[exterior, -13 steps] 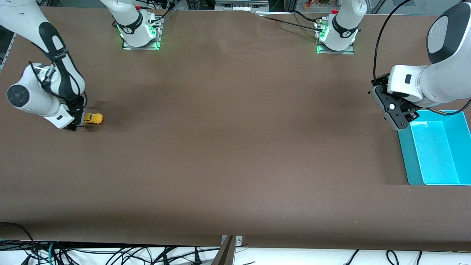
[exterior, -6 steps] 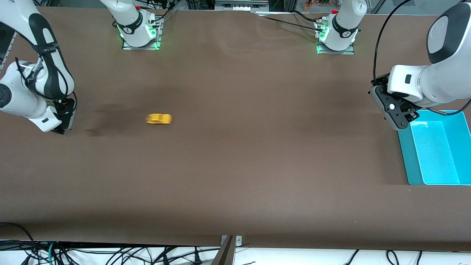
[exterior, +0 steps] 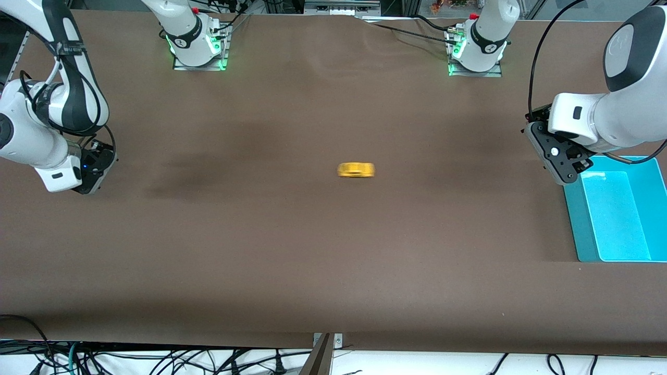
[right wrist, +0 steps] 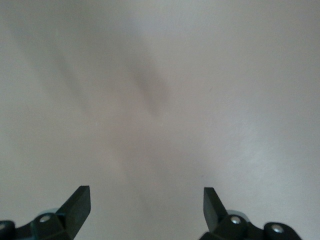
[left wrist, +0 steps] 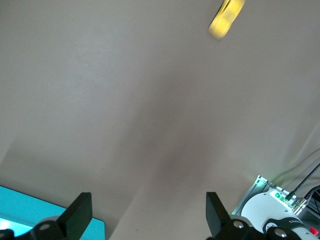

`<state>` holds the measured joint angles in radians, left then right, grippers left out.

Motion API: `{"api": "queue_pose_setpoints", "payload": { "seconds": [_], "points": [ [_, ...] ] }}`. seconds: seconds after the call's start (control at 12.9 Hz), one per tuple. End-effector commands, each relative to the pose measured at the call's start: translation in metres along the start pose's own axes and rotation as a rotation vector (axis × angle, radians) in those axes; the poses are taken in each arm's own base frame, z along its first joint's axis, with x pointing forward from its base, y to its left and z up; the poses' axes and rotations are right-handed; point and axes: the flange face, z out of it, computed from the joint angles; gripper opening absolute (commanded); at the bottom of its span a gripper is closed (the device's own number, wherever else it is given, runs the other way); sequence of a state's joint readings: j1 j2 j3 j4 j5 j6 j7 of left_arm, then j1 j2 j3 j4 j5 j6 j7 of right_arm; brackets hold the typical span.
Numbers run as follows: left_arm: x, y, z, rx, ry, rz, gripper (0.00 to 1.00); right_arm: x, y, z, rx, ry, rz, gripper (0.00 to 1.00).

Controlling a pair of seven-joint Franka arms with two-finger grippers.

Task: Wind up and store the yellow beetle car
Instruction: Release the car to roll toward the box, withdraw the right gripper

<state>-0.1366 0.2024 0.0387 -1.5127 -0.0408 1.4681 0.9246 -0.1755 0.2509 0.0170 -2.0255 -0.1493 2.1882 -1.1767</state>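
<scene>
The yellow beetle car (exterior: 356,170) sits on the brown desk (exterior: 333,271) about midway between the two arms' ends, smeared by motion blur in the front view, which suggests it is rolling on its own, with nothing touching it. The left wrist view shows it as a blurred yellow shape (left wrist: 226,18) well apart from that claw.

The right claw (exterior: 89,176) hangs well above the desk at the right arm's end, its jaws spread apart and empty. The left claw (exterior: 561,159) waits at the left arm's end, just beside the edge of the teal bin (exterior: 578,229), jaws also apart with nothing between them.

The main risk is the car itself. If it is coasting freely, its stopping place is uncertain: it could veer toward a desk edge and drop off, or strike the bin's outer wall and bounce or turn aside. It could also run under the waiting left claw and be knocked sideways.

A second risk lies in the pickup. The car is far smaller than a claw, rounded and on wheels, so a grasp attempted while it rolls would probably miss or flick it away. Even at rest, jaws closing off-centre could squeeze it out or tip it. Carried loosely, it might fall short of the bin.
</scene>
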Motion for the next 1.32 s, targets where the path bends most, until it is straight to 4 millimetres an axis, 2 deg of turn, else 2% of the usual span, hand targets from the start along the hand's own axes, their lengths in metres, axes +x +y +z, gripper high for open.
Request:
{"api": "queue_pose_setpoints", "payload": {
  "seconds": [0.0, 0.31, 0.47, 0.54, 0.78, 0.93, 1.17, 1.24],
  "points": [
    [-0.006, -0.003, 0.007, 0.005, -0.012, 0.060, 1.00, 0.022, -0.001, -0.041, -0.005, 0.010, 0.132, 1.00],
    [-0.017, -0.017, 0.024, 0.003, -0.003, 0.161, 1.00, 0.038, -0.026, -0.094, 0.011, -0.017, 0.551, 1.00],
    [-0.024, -0.024, 0.041, -0.006, -0.003, 0.211, 1.00, 0.058, -0.048, -0.126, -0.004, -0.029, 0.636, 1.00],
    [-0.029, -0.028, 0.046, -0.007, 0.000, 0.241, 1.00, 0.055, -0.051, -0.143, -0.006, -0.034, 0.712, 1.00],
    [-0.047, -0.047, 0.082, 0.000, 0.015, 0.390, 1.00, 0.043, -0.054, -0.198, 0.023, -0.008, 0.931, 1.00],
    [-0.053, -0.049, 0.108, -0.004, 0.015, 0.457, 1.00, 0.027, -0.060, -0.218, 0.025, -0.018, 1.000, 1.00],
    [-0.065, -0.045, 0.140, 0.014, 0.016, 0.510, 1.00, -0.018, -0.058, -0.236, 0.025, 0.014, 1.107, 1.00],
    [-0.072, -0.045, 0.152, 0.010, 0.014, 0.512, 1.00, -0.019, -0.061, -0.242, 0.026, 0.029, 1.113, 1.00]
  ]
}}
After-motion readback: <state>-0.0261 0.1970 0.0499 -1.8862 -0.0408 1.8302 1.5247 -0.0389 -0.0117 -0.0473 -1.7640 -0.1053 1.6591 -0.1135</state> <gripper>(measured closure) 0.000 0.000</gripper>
